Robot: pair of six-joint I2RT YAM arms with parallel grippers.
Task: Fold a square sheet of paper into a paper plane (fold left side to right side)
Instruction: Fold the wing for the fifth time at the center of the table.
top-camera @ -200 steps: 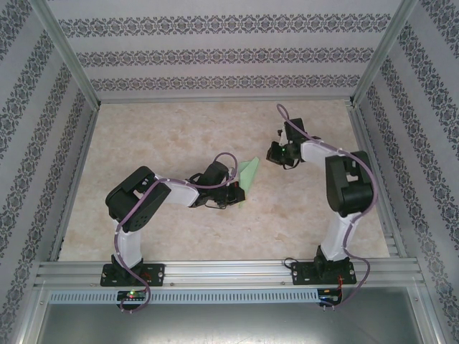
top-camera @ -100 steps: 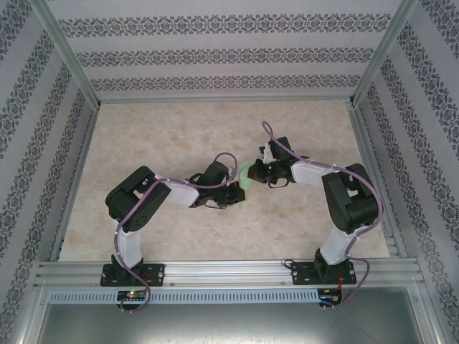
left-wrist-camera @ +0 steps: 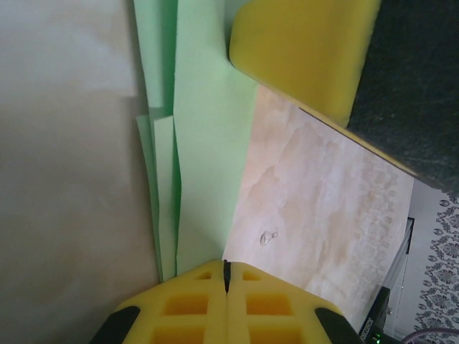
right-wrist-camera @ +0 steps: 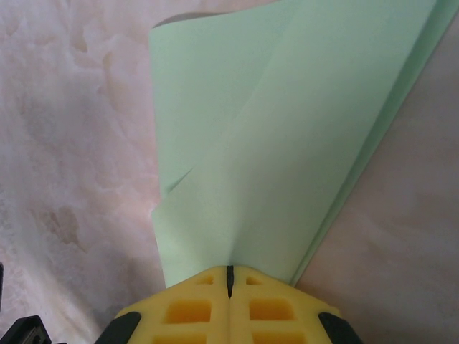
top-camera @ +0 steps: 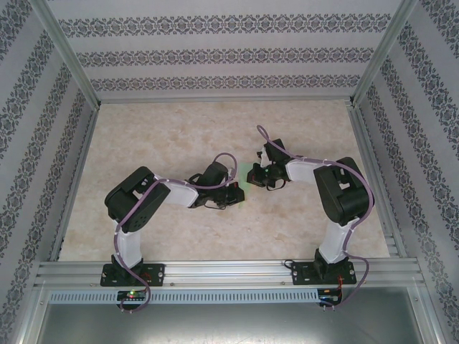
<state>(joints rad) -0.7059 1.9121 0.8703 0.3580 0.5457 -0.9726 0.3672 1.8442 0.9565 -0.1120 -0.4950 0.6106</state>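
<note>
Thin, matte, pale mint-green paper sheet [right-wrist-camera: 287, 129], folded into overlapping pointed layers with crisp creases, lying near the middle of the beige marbled counter [top-camera: 158, 136]. Left fingers [left-wrist-camera: 186, 308] and right fingers [right-wrist-camera: 193, 312], yellow with square recesses, are both closed, their tips meeting the sheet's edges.

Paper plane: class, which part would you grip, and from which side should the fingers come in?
Grip the loose layered edge, where the flaps sit slightly apart. The plane lies flat on the table, so a grasp from above would likely find nothing; slide one finger in low from that open-edged side.
</note>
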